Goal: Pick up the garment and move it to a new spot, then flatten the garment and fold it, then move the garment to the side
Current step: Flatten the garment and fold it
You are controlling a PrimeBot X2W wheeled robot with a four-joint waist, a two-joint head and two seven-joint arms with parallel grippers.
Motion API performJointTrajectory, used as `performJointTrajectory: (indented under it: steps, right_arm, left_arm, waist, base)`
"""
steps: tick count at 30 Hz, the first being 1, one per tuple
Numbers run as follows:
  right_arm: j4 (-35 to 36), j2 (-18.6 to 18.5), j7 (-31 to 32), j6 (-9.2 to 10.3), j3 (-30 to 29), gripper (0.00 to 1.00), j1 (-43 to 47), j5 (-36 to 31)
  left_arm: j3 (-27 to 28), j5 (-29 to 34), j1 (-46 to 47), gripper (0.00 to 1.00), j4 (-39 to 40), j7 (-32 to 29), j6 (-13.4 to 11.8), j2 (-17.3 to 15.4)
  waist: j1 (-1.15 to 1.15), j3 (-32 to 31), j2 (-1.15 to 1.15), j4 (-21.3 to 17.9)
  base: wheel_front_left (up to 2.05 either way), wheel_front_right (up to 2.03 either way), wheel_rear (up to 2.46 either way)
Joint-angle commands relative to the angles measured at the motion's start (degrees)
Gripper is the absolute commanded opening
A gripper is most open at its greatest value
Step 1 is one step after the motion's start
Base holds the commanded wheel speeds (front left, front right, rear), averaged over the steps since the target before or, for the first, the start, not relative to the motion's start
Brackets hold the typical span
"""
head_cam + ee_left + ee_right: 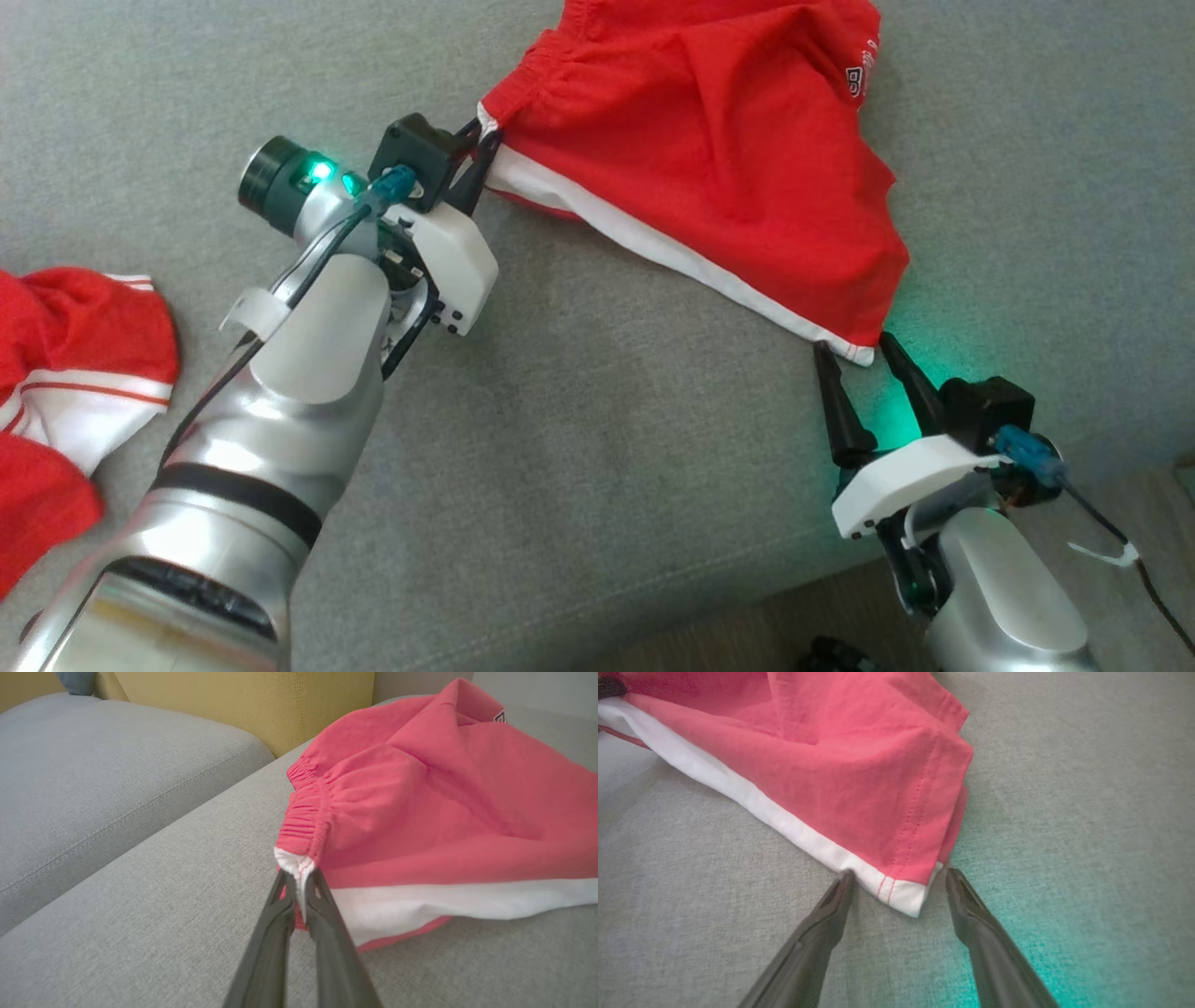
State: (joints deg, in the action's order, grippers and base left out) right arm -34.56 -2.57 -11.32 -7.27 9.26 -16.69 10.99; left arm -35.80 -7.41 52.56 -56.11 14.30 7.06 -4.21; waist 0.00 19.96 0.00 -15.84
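Observation:
The garment is a pair of red shorts with a white side stripe and an elastic waistband, lying rumpled on the grey sofa seat. My left gripper is shut on the waistband corner, and the left wrist view has the garment pinched at that white corner by the left gripper. My right gripper stands open at the hem corner, one finger on each side of it. In the right wrist view the garment has its white hem tip lying between the open right gripper fingertips.
A second red and white garment lies heaped at the left edge of the seat. The grey seat cushion ends at a front edge at the lower right. A yellow back cushion and another grey cushion lie beyond.

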Motion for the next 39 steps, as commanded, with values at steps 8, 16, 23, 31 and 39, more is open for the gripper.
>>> performJointTrajectory:
  steps: [8,16,23,31,39]
  right_arm:
    - [-1.2,-0.3,-1.4,-0.22,2.8,0.00,-1.9,0.6]
    - [2.4,-0.3,-2.9,-0.22,1.2,0.00,-2.2,-2.0]
    - [12.9,-0.3,-3.4,-0.22,-1.4,0.00,-2.3,-4.9]
    - [26.0,-0.4,-0.2,-0.22,-4.7,0.00,-6.5,-9.2]
    - [33.6,-3.6,6.2,-0.22,-5.3,0.00,-11.6,-9.5]
  left_arm:
    - [0.7,-0.8,2.3,0.00,1.8,0.7,-0.5,-1.7]
    - [0.7,-1.7,1.2,0.00,3.2,0.7,-0.7,-2.0]
    - [1.9,-3.6,-0.1,0.00,8.0,0.7,-0.6,-2.4]
    - [4.4,-8.2,1.3,0.00,14.7,0.2,-0.1,-2.7]
    - [8.0,-13.1,0.1,0.00,25.4,-2.0,-1.3,-2.9]
  waist:
    - [0.00,-0.2,0.00,0.5]
    - [0.00,-1.8,0.00,1.4]
    - [0.00,-5.3,0.00,3.5]
    - [0.00,-11.2,0.00,7.0]
    - [0.00,-16.2,0.00,10.0]
  base:
    - [0.00,0.00,0.00]
    - [0.00,0.00,0.00]
    - [0.00,0.00,0.00]
    - [0.00,0.00,0.00]
    - [0.00,0.00,0.00]
